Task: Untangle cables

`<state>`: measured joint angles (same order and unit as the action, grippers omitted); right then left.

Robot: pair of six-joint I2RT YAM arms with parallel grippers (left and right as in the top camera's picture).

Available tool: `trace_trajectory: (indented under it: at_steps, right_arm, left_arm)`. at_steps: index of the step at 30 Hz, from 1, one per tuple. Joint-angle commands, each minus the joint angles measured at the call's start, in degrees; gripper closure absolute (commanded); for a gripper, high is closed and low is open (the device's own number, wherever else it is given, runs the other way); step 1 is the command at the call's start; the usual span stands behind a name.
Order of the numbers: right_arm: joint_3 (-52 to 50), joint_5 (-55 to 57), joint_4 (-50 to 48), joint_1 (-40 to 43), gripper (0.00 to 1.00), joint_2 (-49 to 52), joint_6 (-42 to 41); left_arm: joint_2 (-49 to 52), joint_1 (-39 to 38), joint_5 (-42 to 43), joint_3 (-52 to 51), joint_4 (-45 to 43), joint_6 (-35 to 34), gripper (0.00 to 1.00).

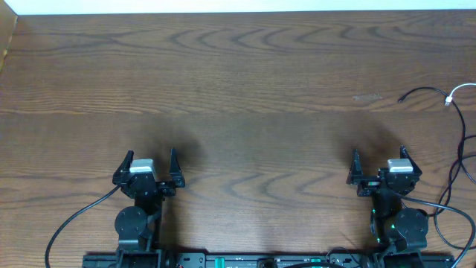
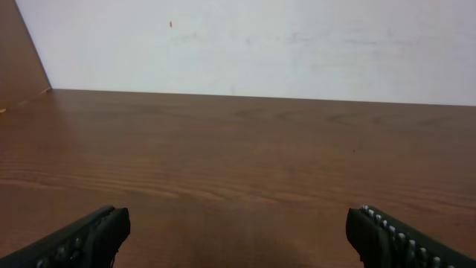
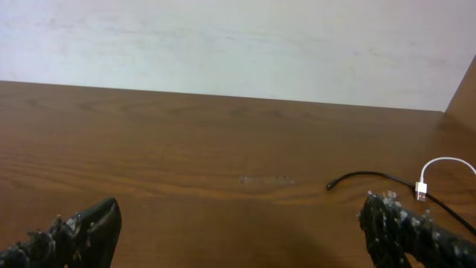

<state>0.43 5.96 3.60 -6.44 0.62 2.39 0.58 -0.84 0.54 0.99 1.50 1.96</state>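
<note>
At the table's far right edge lie the cables: a thin black cable (image 1: 421,91) ending in a small plug, and a white cable (image 1: 459,91) with a white plug beside it. In the right wrist view the black cable (image 3: 370,176) and the white cable (image 3: 439,165) show ahead and to the right. My right gripper (image 1: 378,161) stands open near the front edge, short of the cables, nothing between its fingers. My left gripper (image 1: 151,161) stands open at the front left, far from them, over bare wood. Both also show open in their wrist views: left gripper (image 2: 238,231), right gripper (image 3: 239,227).
The brown wooden table (image 1: 238,89) runs back to a white wall (image 2: 253,45). Thicker black arm wires (image 1: 461,179) loop along the right edge, and another (image 1: 74,219) curves at the front left. A faint scuff mark (image 1: 366,97) sits left of the black plug.
</note>
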Motion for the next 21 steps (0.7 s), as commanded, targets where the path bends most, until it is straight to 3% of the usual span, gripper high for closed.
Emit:
trace_trajectory:
  at_steps: [1,21]
  right_arm:
    - [-0.11,-0.55,0.24,0.39,0.01,-0.33,0.92]
    - [-0.11,-0.55,0.26,0.39,0.01,-0.33,0.92]
  left_arm:
    - [-0.33,0.28,-1.2,-0.76,2.71,0.81,0.02]
    - [-0.33,0.28,-1.2,-0.76,2.71,0.81,0.02]
